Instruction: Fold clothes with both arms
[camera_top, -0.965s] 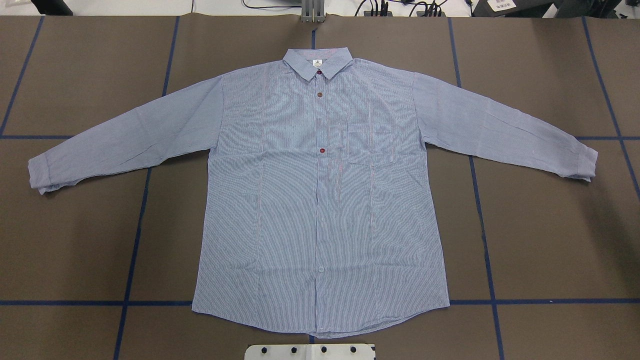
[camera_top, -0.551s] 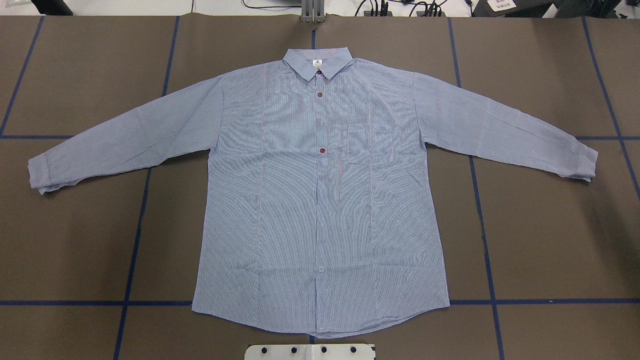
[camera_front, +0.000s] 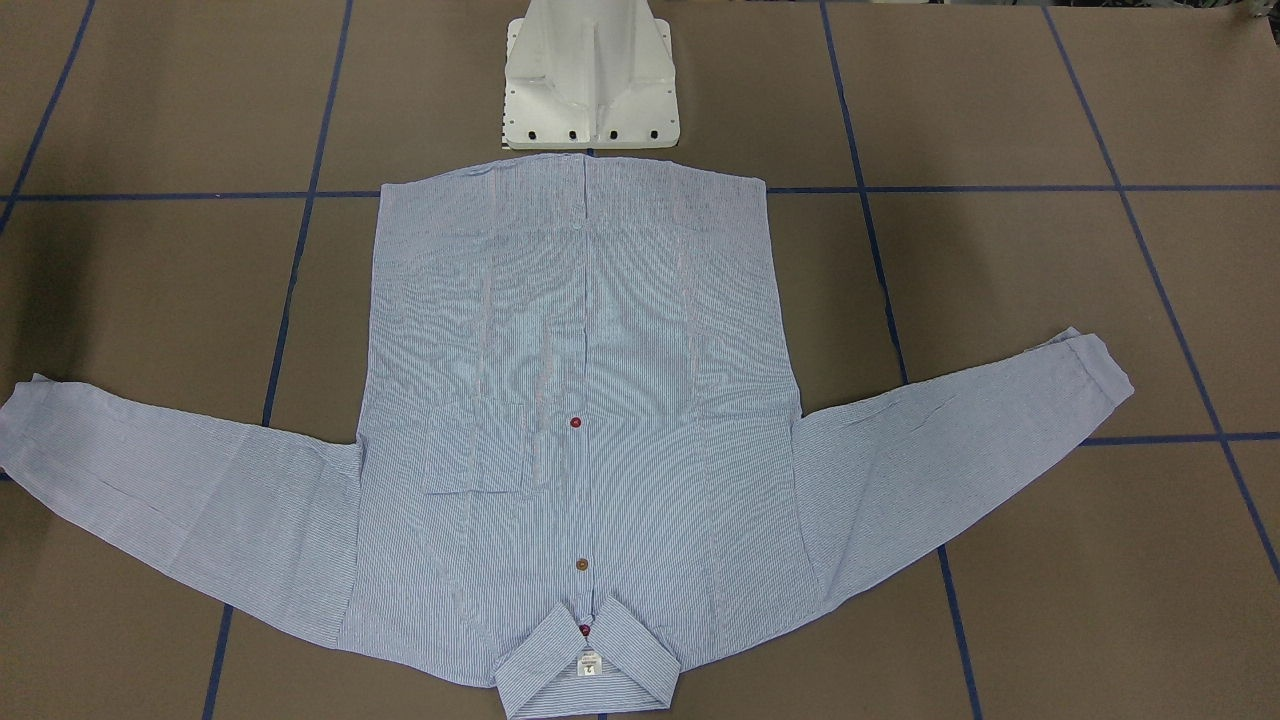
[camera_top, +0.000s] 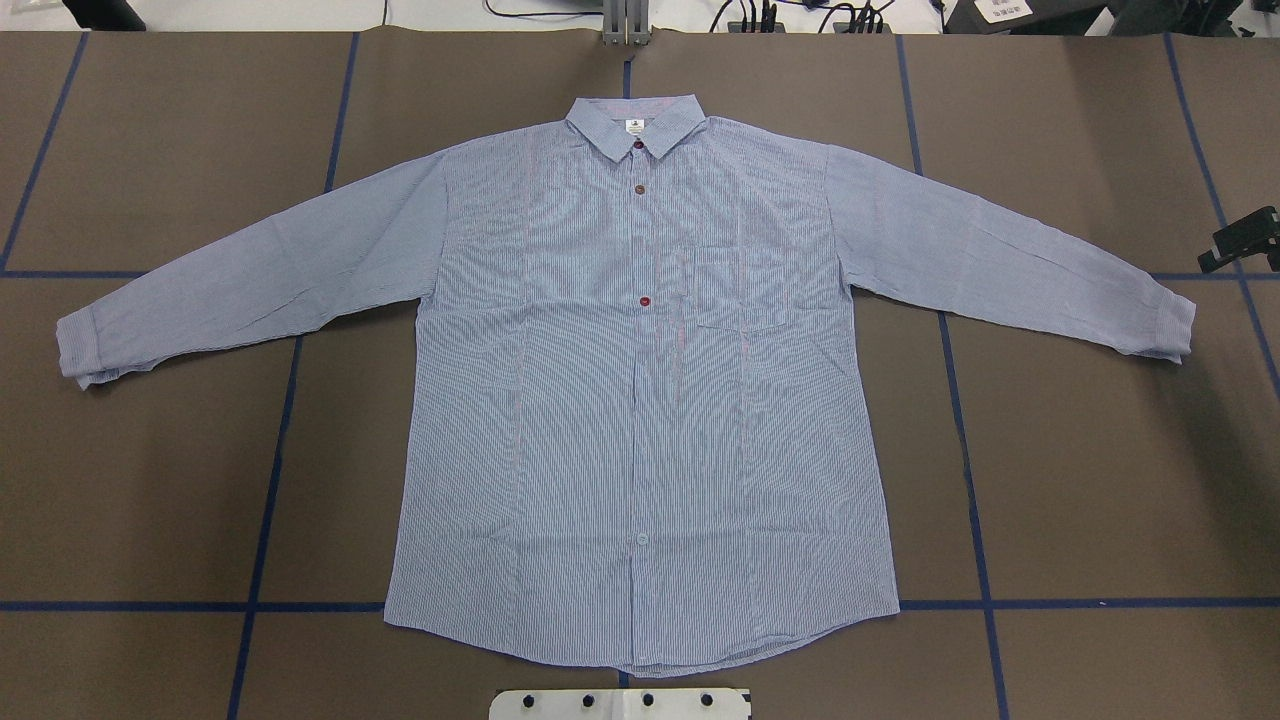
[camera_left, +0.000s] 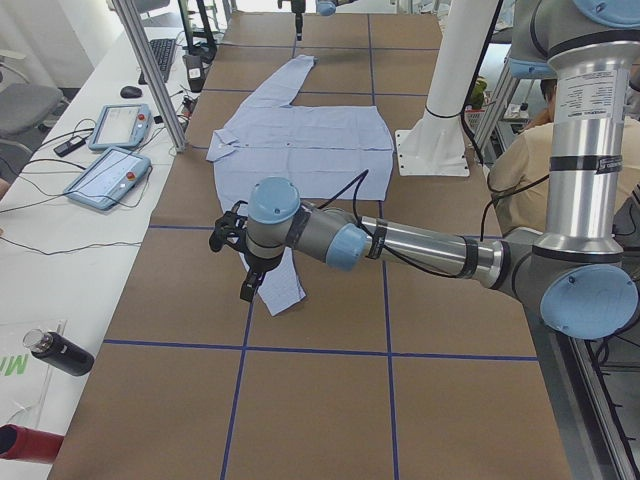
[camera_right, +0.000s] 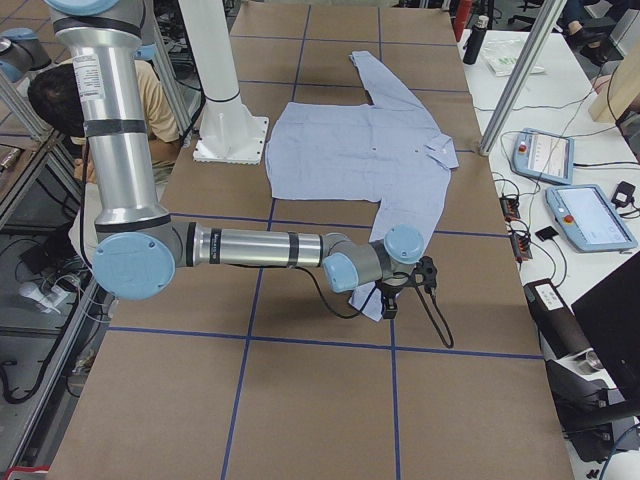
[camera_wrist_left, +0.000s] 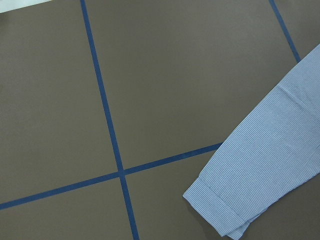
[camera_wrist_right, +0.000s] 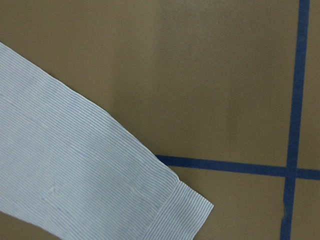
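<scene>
On the desk: a blue-and-white striped shirt lies spread flat, front up, with both sleeves out wide.
Neck label: small and white, inside the shirt's collar; the print is too small to read.
Pocket: on the shirt's chest, lying flat.
Left gripper: above the shirt's cuff on that side; its jaws are apart.
Right gripper: just beyond the shirt's other cuff; its jaws are likewise apart.
Pedestal: white, just past the shirt's hem.

Mat open L/R of shirt; pedestal just beside it.
</scene>
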